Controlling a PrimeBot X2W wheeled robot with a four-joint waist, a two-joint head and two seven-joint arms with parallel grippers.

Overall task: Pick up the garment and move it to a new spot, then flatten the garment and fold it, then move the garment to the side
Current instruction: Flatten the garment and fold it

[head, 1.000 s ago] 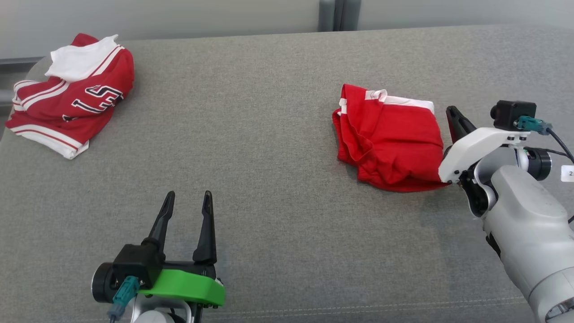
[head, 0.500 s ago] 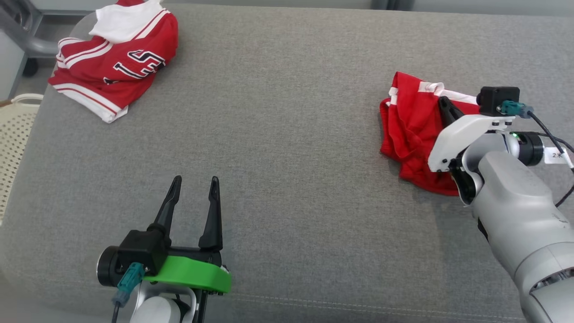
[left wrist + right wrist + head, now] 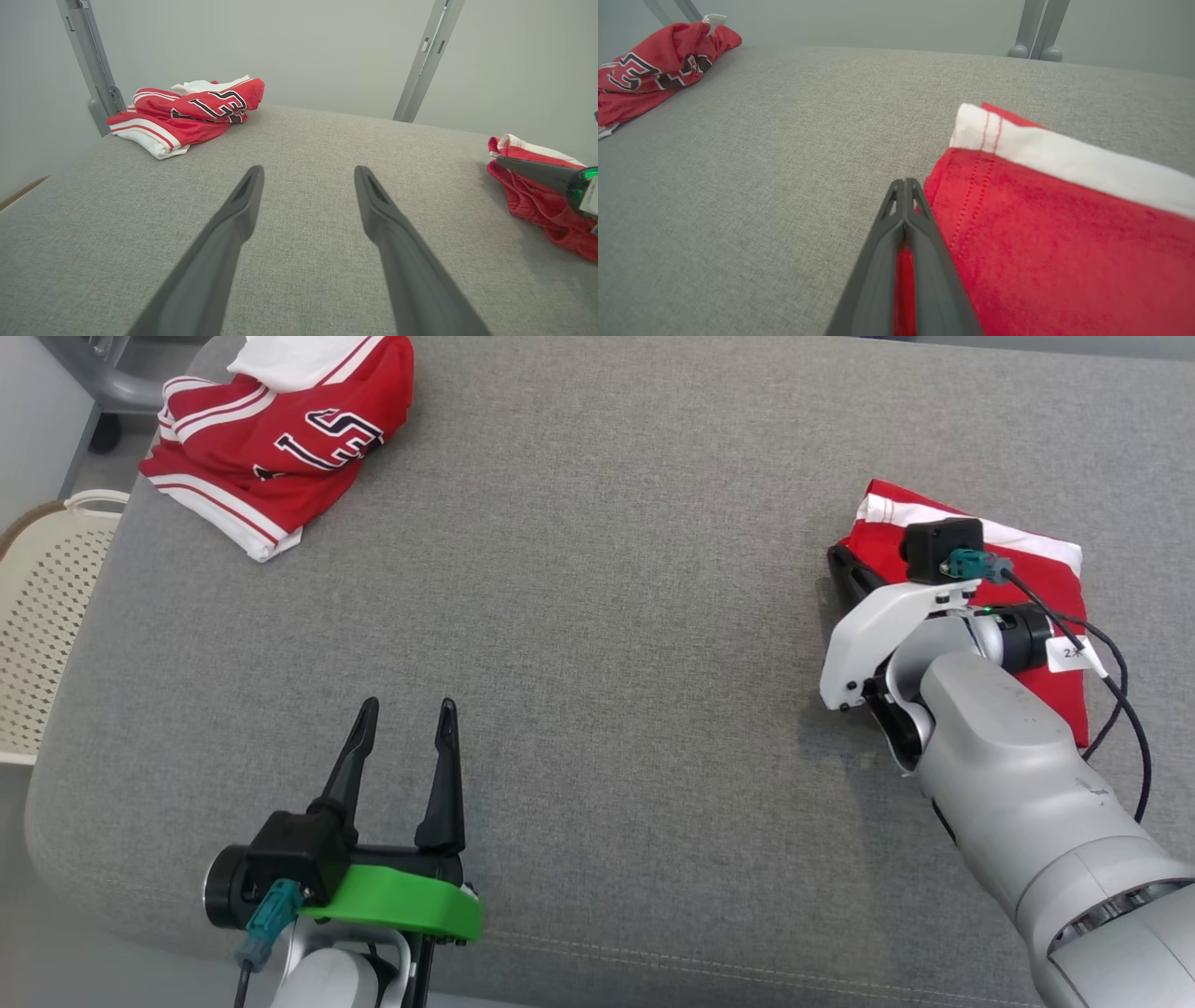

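**A:** How does the right arm sit?

**B:** Its pale forearm comes in from the lower right of the head view. The wrist is bent, so the right tool points up and to the left, low over the grey worktop.

**A:** And its state?

**B:** Clenched, the two dark fingers pressed together along their length. In the right wrist view a streak of red shows in the slit between them. I can't tell whether cloth is pinched there or only lies underneath.

**A:** Where is the garment?

**B:** The red garment lies flat at the right side of the worktop, with a white band along its far edge. The forearm and wrist cross over its middle. The fingers run along its left edge and their tip is just beside that edge, near the corner where the white band starts.

**A:** The other arm?

**B:** The left tool is at the lower left with its green-collared wrist, fingers pointing up the head view. It is released, jaws spread, with bare worktop between them, and it is well apart from the garment.

**A:** Anything else on there?

**B:** A red numbered jersey is bunched at the far left corner. A cream perforated basket stands off the left edge.
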